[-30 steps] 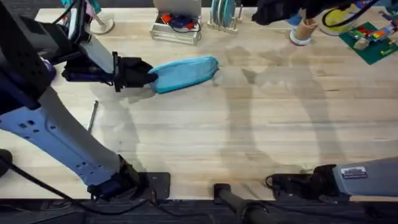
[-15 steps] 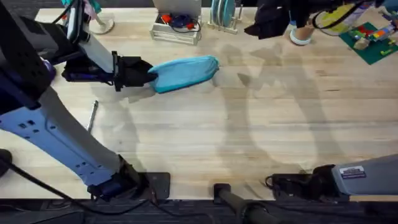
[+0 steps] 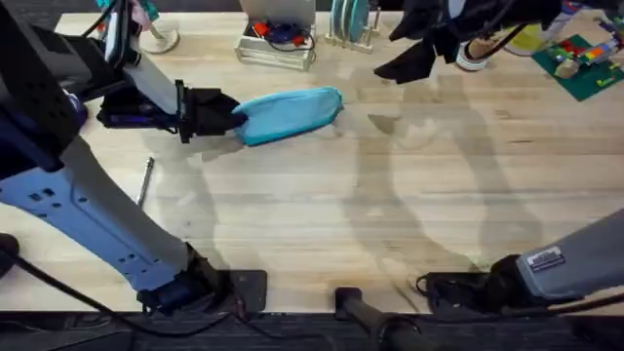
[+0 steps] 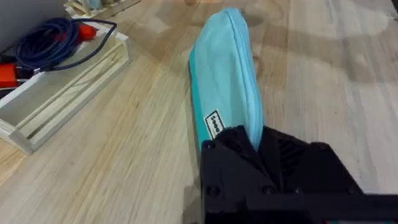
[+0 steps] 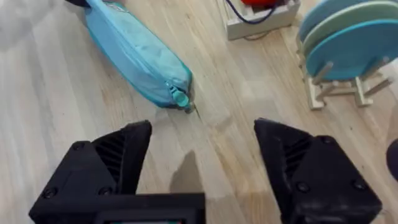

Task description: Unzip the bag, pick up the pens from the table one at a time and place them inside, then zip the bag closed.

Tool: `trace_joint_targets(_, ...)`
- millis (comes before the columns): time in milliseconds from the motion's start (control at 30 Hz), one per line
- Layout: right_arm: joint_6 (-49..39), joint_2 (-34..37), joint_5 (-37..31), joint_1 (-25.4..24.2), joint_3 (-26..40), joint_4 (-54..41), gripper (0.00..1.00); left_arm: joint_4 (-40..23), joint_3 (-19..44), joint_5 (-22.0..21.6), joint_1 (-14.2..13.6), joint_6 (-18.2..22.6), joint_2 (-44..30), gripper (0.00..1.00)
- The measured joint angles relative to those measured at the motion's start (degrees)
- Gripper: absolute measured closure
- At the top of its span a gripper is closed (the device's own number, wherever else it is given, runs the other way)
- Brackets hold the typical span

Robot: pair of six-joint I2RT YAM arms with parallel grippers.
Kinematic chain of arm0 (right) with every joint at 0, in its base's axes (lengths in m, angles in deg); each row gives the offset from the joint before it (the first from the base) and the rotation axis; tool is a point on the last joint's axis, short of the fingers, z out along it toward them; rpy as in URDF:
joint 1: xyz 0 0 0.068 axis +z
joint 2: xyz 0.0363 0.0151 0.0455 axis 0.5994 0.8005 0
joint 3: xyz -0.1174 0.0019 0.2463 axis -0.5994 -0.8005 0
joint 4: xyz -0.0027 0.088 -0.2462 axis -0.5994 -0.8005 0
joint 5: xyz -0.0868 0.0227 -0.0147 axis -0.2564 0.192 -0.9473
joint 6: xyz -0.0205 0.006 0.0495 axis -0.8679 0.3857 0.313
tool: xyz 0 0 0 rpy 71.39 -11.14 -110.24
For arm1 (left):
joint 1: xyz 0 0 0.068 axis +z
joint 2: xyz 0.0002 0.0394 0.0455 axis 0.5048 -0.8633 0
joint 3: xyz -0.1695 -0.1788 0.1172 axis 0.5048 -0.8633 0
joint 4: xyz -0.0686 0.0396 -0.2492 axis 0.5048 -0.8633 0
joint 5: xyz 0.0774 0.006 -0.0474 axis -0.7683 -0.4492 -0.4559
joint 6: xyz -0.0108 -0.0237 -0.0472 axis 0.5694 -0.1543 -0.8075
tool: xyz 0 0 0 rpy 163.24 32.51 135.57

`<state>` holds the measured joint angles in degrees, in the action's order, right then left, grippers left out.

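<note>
The table (image 3: 390, 234) carries the task items toward its far left quarter. The bag (image 3: 290, 114) is there, its left end held up, long axis roughly across the table, well apart from the tray, the disc rack and the other clutter along the far edge.

The left gripper (image 3: 226, 114) is clamped on the bag's left end — in the left wrist view the black fingers are closed over the fabric, next to a small white label. The end is pinned, presumably as an anchor for the zip pull.

The right gripper (image 5: 202, 155) is seen spread wide and holding nothing; in its own view the bag's other end and the zip pull (image 5: 180, 98) lie ahead of the fingers, near but not touched. In the overhead view this arm appears dark and raised near the far edge of the table.

One pen (image 3: 144, 181), slim and grey, lies on the table nearer the robot than the left gripper, apart from the bag. Other pens cannot be made out.

Progress is judged as early. The zip appears fully shut, with the pull at the end of the bag, so unzipping has not begun. Remaining work — open the zip, load each pen, close the zip.
</note>
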<state>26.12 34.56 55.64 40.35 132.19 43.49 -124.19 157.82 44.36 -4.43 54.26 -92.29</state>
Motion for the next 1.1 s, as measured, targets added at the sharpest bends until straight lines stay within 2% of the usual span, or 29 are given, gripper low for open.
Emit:
trace_joint_targets(267,-2.1,0.4,1.4,0.0,0.0,0.7,0.006,0.0,0.0,0.0,0.0,0.0,0.0,0.96)
trace_joint_targets(700,-2.6,6.1,1.6,0.0,0.1,2.1,0.052,0.0,0.0,0.0,0.0,0.0,0.0,0.959)
trace_joint_targets(1100,-4.8,8.4,4.2,0.5,0.2,3.2,0.038,0.0,0.0,0.0,0.0,0.0,0.0,0.959)
